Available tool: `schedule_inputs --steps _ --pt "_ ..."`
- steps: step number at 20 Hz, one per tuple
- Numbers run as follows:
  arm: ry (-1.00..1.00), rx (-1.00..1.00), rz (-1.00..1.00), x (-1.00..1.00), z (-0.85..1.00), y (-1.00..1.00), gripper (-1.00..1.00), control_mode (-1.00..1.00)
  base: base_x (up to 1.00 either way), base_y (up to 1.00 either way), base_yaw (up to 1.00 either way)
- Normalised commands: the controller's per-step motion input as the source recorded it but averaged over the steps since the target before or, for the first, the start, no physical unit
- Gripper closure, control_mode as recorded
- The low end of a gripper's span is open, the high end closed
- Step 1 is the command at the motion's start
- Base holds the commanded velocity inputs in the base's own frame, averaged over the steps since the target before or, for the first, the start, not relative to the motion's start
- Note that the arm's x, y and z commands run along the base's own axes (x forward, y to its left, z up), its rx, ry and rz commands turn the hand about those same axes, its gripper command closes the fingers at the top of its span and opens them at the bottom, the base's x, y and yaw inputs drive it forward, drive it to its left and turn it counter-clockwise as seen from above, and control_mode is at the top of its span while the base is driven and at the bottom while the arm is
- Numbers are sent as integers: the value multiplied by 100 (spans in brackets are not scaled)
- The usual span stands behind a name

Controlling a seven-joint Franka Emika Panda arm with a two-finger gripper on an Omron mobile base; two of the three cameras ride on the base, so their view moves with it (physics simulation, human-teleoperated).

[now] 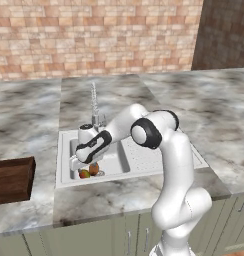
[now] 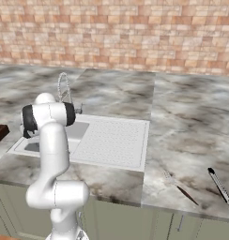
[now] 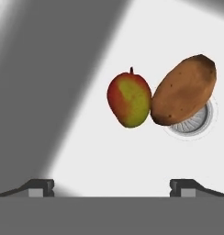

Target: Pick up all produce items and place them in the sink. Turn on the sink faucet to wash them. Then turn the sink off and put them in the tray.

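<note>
While its jaws stand wide apart and hold nothing, the pincer [image 3: 112,186] hangs over the basin of the sink [image 1: 125,169], looking straight down at the produce. Below it lie the red-and-yellow-green fruit [image 3: 129,100] and the brown oval [image 3: 183,91], touching side by side on the white basin floor, the oval partly covering the round drain [image 3: 196,121]. Both are already where the wash calls for, so the wide stance likely suits either a release just made or a reach for one of them. Behind the basin rises the slim faucet [image 1: 94,102], within the arm's reach for turning the water on. Off to the left on the marble bench [image 1: 204,107] waits the dark wooden tray [image 1: 13,179], well apart from the sink.
</note>
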Motion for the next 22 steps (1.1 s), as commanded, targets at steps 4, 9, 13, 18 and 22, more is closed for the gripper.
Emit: schedule_inputs --steps 4,9,13,18,22 --pt "0 0 0 0 -28 -1 -100 -100 0 0 0" --pt "1 -1 0 1 -15 -1 -100 -100 0 0 0" --pt "2 -1 0 11 -5 -5 -100 -100 0 0 0" --pt "1 -2 1 5 -9 -16 -100 -100 0 0 0" --pt "0 0 1 0 -11 -25 -100 -100 0 0 0"
